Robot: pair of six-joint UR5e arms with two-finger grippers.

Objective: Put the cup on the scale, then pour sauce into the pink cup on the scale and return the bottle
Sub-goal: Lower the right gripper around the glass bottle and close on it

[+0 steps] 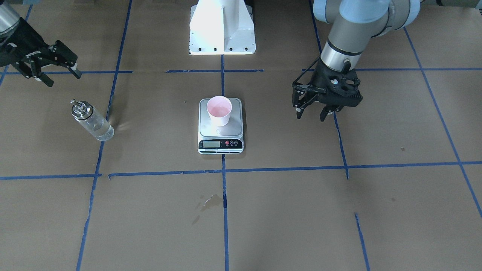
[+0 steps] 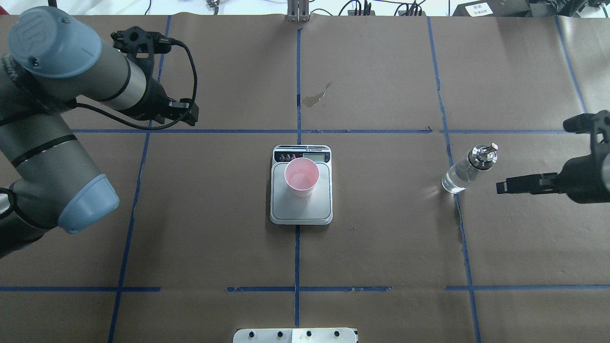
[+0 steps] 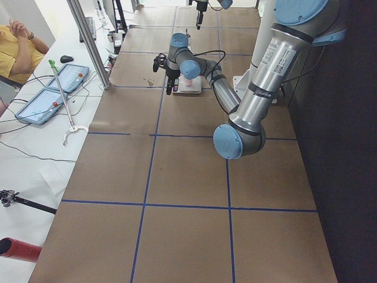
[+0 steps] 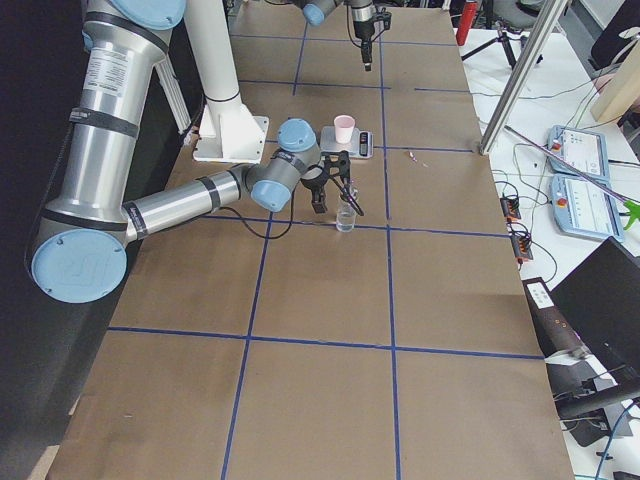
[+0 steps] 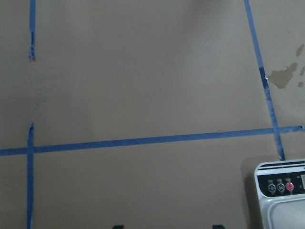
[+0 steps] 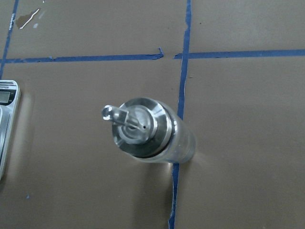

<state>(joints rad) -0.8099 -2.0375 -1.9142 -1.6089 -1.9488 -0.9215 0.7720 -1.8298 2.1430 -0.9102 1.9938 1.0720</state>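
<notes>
The pink cup (image 1: 219,110) (image 2: 301,177) stands upright on the middle of the steel platform of the scale (image 1: 220,131) (image 2: 301,212), at the table's middle. The glass bottle (image 1: 92,121) (image 2: 469,167) with its metal pourer cap stands upright on a blue tape line, with clear liquid in its lower part. The right wrist view looks down on its cap (image 6: 143,128). My right gripper (image 1: 64,78) (image 2: 499,186) is open and empty, a short way from the bottle. My left gripper (image 1: 311,116) (image 2: 190,113) is open and empty above the table, well to the scale's side.
Brown paper with a grid of blue tape covers the table. A dried stain (image 1: 211,201) (image 2: 317,97) lies beyond the scale's display end. The white robot base (image 1: 222,30) stands at my side of the table. A corner of the scale (image 5: 281,191) shows in the left wrist view.
</notes>
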